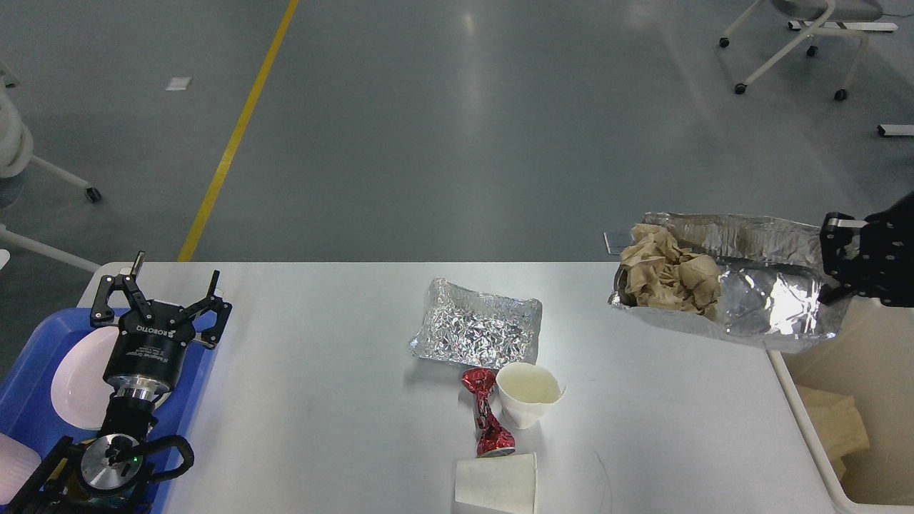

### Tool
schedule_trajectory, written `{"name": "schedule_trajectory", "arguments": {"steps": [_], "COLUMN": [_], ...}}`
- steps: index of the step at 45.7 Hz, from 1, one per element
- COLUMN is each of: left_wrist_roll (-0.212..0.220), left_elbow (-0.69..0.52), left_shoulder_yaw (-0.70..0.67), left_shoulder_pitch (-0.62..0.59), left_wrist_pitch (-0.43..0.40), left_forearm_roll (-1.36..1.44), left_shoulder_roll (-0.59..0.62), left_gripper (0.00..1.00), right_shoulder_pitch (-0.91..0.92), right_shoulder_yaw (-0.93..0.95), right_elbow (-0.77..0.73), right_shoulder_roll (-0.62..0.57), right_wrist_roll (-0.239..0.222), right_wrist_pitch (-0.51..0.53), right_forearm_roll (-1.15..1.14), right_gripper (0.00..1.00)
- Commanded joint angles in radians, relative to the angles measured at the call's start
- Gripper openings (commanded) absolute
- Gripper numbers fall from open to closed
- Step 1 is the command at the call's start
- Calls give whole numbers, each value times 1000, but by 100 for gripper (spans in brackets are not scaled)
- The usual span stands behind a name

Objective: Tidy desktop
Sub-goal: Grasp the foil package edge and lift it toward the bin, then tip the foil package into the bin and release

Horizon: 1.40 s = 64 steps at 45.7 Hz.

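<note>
Spanning most of the lower half of the head view, the white tabletop (321,400) carries several pieces of litter near its middle. A crumpled foil tray (477,331) lies flat toward the far side; just in front of it a crushed red can (485,412) lies beside an upright white paper cup (527,394), the two touching or nearly so. A second paper cup (497,484) lies on its side at the near edge, just below the can.

At the left edge a blue tray (32,371) holds a pale plate (80,378). The left end effector (166,285) hovers above this tray with its fingers spread wide and nothing between them.

At the right, the right end effector (837,263) grips the end of a larger foil container (757,300) filled at its left end with crumpled brown paper (668,271). This container is raised and tilted above the tabletop's right edge, partly over a beige bin (850,400) standing beside the tabletop; brown paper scraps (832,425) lie inside the bin.
</note>
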Motion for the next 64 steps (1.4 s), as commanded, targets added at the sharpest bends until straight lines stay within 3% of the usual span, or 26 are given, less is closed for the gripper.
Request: {"name": "schedule_trajectory", "arguments": {"steps": [1,11,20,27,42,53,64], "left_wrist_roll": [-1,-1,-1,-1,-1,-1,-1], "left_elbow": [0,0,0,0,0,0,0], "left_shoulder_yaw": [-1,-1,-1,-1,0,-1,-1], "left_shoulder_pitch": [0,0,0,0,0,0,0], "left_wrist_pitch": [0,0,0,0,0,0,0], "left_forearm_roll": [0,0,0,0,0,0,0], "left_shoulder_roll": [0,0,0,0,0,0,0], "left_gripper": [96,96,96,96,96,96,96], "right_shoulder_pitch": [-104,-368,-699,-969,-1453,-1678,-1750], "right_shoulder_yaw": [-2,72,325,521,794,942,937], "right_elbow": [-110,-333,-503,-666,-988,-1094,-1209], "right_shoulder_roll": [-96,-226,-306,-290,-75,88,233], "right_wrist_roll": [0,2,2,0,0,0,0], "right_wrist_pitch": [-8,-118,-247,-301,-561,-953,-993], "right_forearm_roll": [1,13,30,32,30,19,16], "right_gripper": [0,0,0,0,0,0,0]}}
